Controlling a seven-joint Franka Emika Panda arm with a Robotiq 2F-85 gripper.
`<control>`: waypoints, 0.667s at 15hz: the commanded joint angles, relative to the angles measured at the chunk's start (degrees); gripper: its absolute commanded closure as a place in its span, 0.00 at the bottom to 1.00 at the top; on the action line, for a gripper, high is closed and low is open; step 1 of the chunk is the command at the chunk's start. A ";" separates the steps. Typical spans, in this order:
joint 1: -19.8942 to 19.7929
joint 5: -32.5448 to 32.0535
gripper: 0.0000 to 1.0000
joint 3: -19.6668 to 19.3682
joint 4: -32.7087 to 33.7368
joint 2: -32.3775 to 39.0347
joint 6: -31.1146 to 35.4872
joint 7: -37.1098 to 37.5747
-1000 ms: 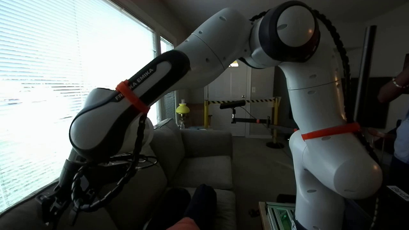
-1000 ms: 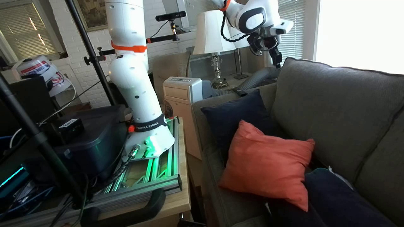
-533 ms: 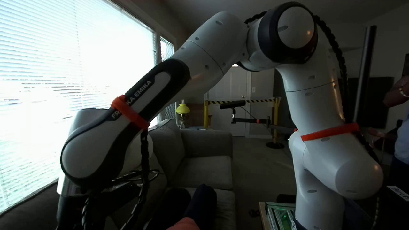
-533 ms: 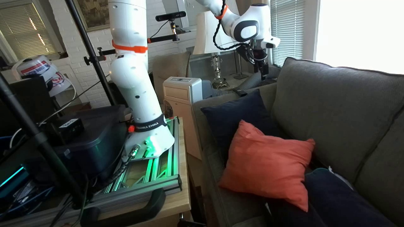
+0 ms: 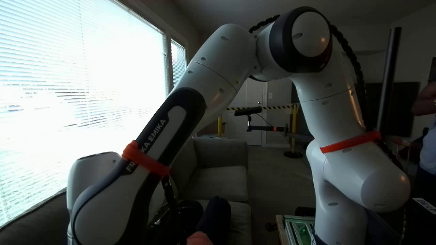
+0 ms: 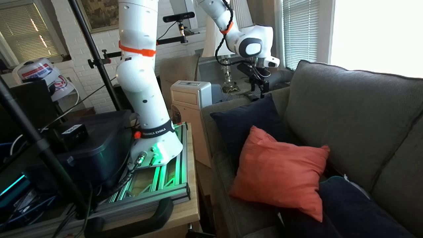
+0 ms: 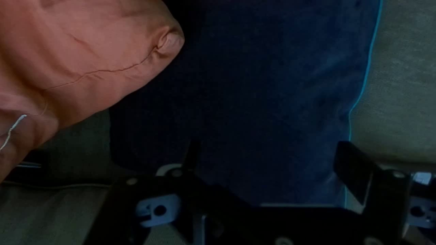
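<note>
In the wrist view my gripper (image 7: 267,149) stands open, its dark fingers wide apart with nothing between them. Beneath it lies a navy cushion (image 7: 252,92) with a thin teal edge, filling the gap between the fingertips. An orange cushion (image 7: 102,51) overlaps that cushion at the upper left. Seen in an exterior view, the gripper (image 6: 259,89) hangs over the far end of the sofa, close above a navy cushion (image 6: 248,115) behind the orange cushion (image 6: 281,172). Contact cannot be made out. Another exterior view shows the arm's forearm (image 5: 153,143), while the gripper lies below the frame.
The grey sofa (image 6: 347,109) has a tall backrest beside the gripper. Another navy cushion (image 6: 357,205) lies nearer the camera. A lamp (image 6: 228,72), a grey hose (image 6: 277,77) and a white appliance (image 6: 190,94) stand around the far end. A person (image 5: 427,136) is at the right edge.
The arm has come down steadily. In an exterior view the gripper moved down and left toward the sofa's far end; in another it sank out of the bottom of the frame. The cushions stayed put.
</note>
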 commanded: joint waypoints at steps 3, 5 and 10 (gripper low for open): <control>3.79 -5.85 0.00 1.38 0.44 3.42 0.35 -0.78; 5.86 -8.45 0.00 1.35 1.78 5.10 -0.18 0.57; 12.04 -14.23 0.00 -0.44 6.78 9.71 -4.46 8.35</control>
